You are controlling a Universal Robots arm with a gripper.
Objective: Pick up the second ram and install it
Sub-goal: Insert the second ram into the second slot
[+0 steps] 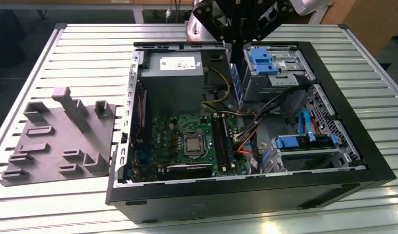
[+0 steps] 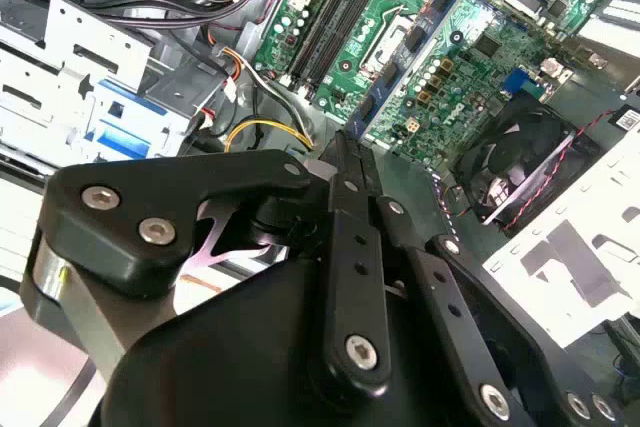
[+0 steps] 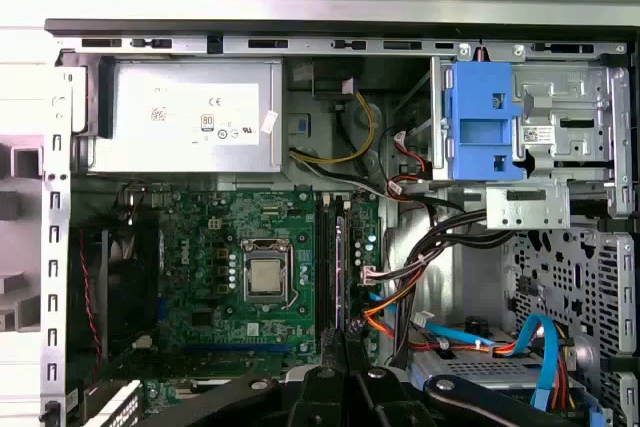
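Second ram [image 1: 236, 80] edge-on, top inside pincer [image 1: 233, 46]

Slatted aluminium table [image 1: 88, 53] spreads wide under even light, dark floor [image 1: 17, 53] just past its edge, wooden panel [image 1: 368, 24] at the exterior view's right.

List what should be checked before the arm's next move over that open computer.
1. End effector gripping the second ram: ok; the stick hangs beneath it in the exterior view.
2. Computer case open on top: ok.
3. Ram lined up over the memory slots: cannot tell.
4. A slot free for it: cannot tell.
5. Cables off the slots: ok; they seem to run beside them, not across.
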